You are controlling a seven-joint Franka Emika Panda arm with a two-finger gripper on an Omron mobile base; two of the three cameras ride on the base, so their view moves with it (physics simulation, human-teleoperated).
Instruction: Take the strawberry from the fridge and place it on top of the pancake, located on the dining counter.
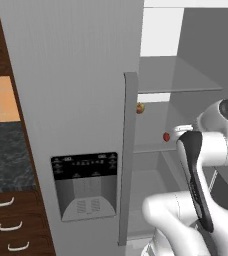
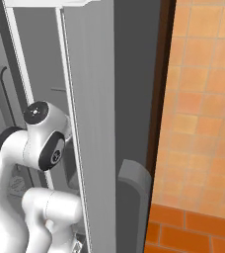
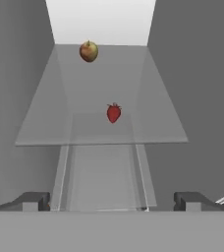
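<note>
My gripper [image 3: 112, 202] faces into the open fridge [image 1: 71, 100], its fingers spread wide and holding nothing, lined up so the strawberry [image 3: 113, 112] sits between them ahead. The berry rests near the front edge of a glass shelf [image 3: 45, 128], well short of the small yellowish-brown round item [image 3: 88, 51] at the back. In my hand view its long axis runs up and down, green top uppermost, tip pointing down toward me
</note>
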